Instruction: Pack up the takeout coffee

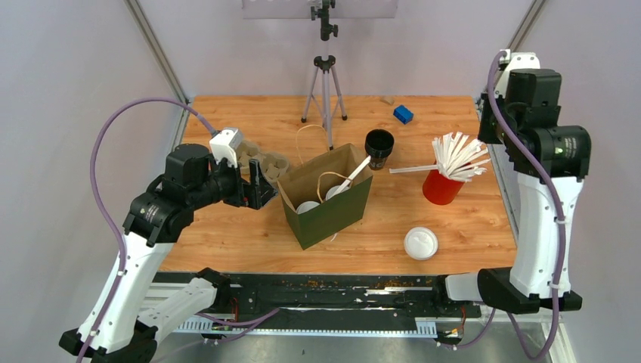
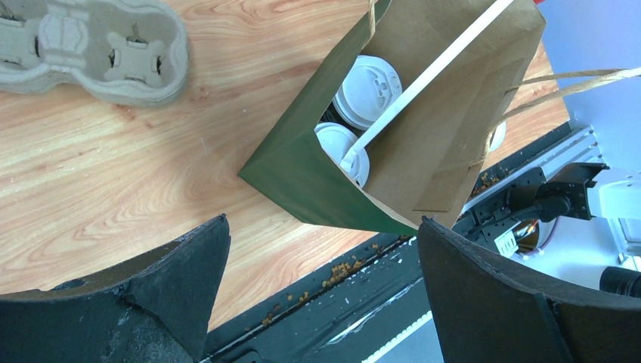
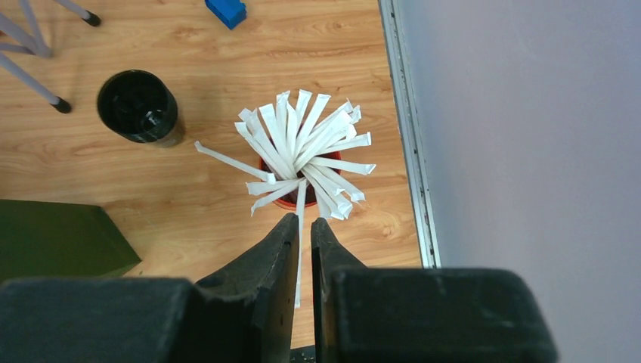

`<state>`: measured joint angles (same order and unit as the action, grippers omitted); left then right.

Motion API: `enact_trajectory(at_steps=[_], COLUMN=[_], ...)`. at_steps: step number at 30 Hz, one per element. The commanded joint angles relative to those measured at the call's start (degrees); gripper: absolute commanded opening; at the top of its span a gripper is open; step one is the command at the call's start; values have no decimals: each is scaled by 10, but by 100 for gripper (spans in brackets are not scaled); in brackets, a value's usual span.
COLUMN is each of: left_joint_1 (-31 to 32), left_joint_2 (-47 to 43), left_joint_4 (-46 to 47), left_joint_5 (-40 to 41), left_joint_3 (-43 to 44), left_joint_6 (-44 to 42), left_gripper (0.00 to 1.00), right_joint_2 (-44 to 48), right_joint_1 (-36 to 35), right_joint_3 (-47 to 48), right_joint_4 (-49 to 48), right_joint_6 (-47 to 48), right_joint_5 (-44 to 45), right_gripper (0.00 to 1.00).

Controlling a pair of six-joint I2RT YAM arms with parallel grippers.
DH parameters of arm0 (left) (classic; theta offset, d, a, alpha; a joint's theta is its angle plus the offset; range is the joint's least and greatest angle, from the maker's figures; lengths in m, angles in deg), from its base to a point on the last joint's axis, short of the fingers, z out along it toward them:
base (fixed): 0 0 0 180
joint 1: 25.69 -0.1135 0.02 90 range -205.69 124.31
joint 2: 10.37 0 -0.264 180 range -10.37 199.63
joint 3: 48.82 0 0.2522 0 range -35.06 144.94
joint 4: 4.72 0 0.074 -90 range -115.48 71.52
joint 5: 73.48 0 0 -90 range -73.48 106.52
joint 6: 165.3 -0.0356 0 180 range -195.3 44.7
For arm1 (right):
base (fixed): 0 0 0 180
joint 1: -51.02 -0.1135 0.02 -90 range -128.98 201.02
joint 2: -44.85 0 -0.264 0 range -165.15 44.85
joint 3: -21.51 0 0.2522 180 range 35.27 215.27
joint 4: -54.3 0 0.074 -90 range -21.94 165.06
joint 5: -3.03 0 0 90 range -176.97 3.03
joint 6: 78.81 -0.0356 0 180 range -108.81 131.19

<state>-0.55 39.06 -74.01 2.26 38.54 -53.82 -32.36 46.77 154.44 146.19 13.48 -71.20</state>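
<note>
Surface (image 1: 227, 242): wooden.
Bag (image 1: 332, 215): green, upright at centre, mouth open. It holds both coffees (image 2: 366, 87), lids on and side by side, with a leaning straw (image 2: 423, 87) across them.
Left gripper (image 2: 323, 227): left of the bag, jaws spread wide, empty, touching nothing.
Right gripper (image 3: 302, 219): above the red cup (image 1: 440, 189) of straws, jaws closed to a slit, empty.
Loose lid (image 1: 420, 243): flat, right of the bag.
</note>
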Motion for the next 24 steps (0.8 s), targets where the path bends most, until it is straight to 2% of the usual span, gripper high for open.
enact_trajectory(at_steps=[1,5,10,18,20,22,24], left_joint_1=[3,3,3,3,3,3,3], left_joint_2=[-1,1,4,-3,-4,-3,-4], left_joint_4=[8,16,20,17,17,17,16], left_joint_5=[-6,-10,-15,-10,-11,-12,-12], left_joint_3=[18,15,15,9,9,10,11], left_joint_6=[-8,-4,-2,-3,-3,-2,-3], left_gripper=[100,100,100,100,100,100,100], right_joint_2=[-1,20,110,110,102,77,43], right_joint_1=[3,2,2,-20,-41,-59,-88], right_joint_3=[85,78,-85,-263,-294,-303,-287], right_joint_4=[71,50,-79,-170,-202,-220,-226], right_joint_6=[-36,-27,-37,-27,26,92,169], right_joint_5=[-21,-10,-40,-202,-221,-239,-209], right_gripper=[12,10,9,24,31,34,37])
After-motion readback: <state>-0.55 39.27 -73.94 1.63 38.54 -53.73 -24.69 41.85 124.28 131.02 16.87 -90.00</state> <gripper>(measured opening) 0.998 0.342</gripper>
